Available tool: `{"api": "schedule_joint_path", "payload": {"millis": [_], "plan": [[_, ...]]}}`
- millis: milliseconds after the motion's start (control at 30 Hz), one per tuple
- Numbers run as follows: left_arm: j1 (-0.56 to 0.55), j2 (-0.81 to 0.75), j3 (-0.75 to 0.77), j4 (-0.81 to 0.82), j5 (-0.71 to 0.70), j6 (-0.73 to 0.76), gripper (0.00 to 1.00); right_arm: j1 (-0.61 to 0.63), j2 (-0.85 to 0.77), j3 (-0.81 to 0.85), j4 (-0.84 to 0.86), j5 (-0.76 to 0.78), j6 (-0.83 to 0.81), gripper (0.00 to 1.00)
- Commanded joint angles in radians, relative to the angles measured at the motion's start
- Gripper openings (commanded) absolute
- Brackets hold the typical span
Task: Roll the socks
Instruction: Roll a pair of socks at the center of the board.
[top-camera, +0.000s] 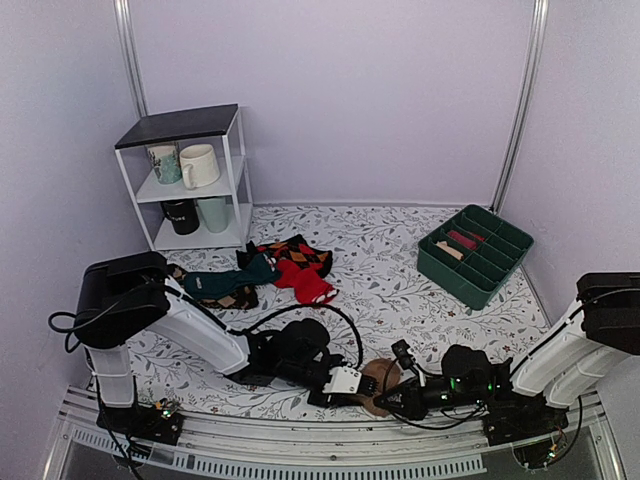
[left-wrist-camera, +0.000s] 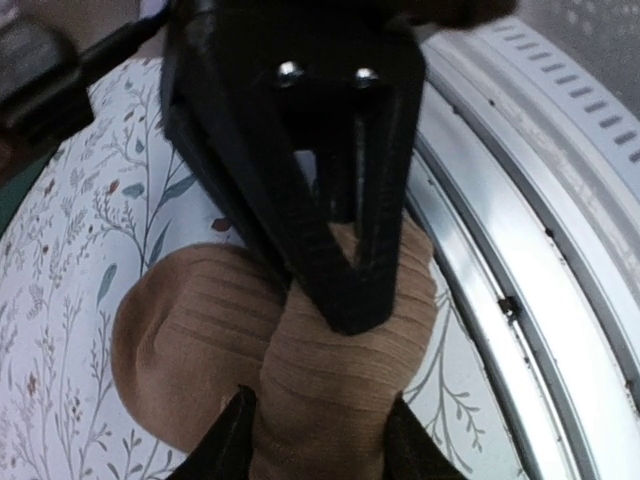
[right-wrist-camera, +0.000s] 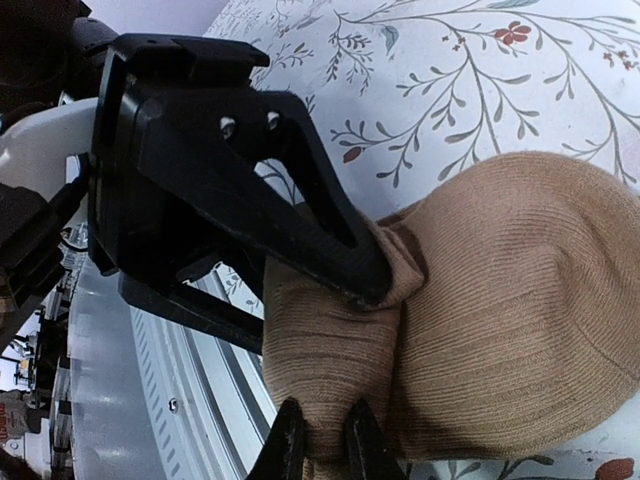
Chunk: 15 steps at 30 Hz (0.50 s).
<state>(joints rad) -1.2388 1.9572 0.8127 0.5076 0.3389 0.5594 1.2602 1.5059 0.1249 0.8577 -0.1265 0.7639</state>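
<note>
The tan-brown socks (top-camera: 380, 378) lie bunched into a rounded bundle at the table's front edge, between my two grippers. In the left wrist view my left gripper (left-wrist-camera: 318, 412) has a finger pressed against each side of a thick ribbed fold of the socks (left-wrist-camera: 190, 340). The right gripper's black fingers (left-wrist-camera: 340, 250) reach into that fold from above. In the right wrist view my right gripper (right-wrist-camera: 325, 442) is shut on a narrow pinch of the socks (right-wrist-camera: 520, 300) at the bundle's edge. From overhead, the left gripper (top-camera: 366, 388) and right gripper (top-camera: 388, 400) meet at the bundle.
A metal rail (top-camera: 300, 455) runs along the table edge right beside the bundle. Farther back lie a red sock (top-camera: 312, 288) and dark teal and argyle socks (top-camera: 232, 284). A white shelf with mugs (top-camera: 190, 180) stands back left, a green divided tray (top-camera: 432, 258) back right.
</note>
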Motion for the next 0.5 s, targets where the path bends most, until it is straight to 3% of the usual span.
{"api": "schedule_joint_path", "payload": {"millis": [0,133,233,467], "plan": [[-0.037,0.075,0.028,-0.171,-0.01,-0.004,0.29,-0.01,0.047,-0.023,-0.218,-0.053,-0.03,0.03],[-0.038,0.098,0.063,-0.232,-0.002,-0.025,0.0,-0.021,0.051,-0.017,-0.222,-0.059,-0.039,0.03],[-0.038,0.097,0.073,-0.27,0.01,-0.058,0.0,-0.026,0.038,-0.004,-0.247,-0.051,-0.046,0.07],[-0.024,0.103,0.121,-0.458,0.024,-0.223,0.0,-0.028,-0.202,0.071,-0.536,0.138,-0.165,0.4]]}}
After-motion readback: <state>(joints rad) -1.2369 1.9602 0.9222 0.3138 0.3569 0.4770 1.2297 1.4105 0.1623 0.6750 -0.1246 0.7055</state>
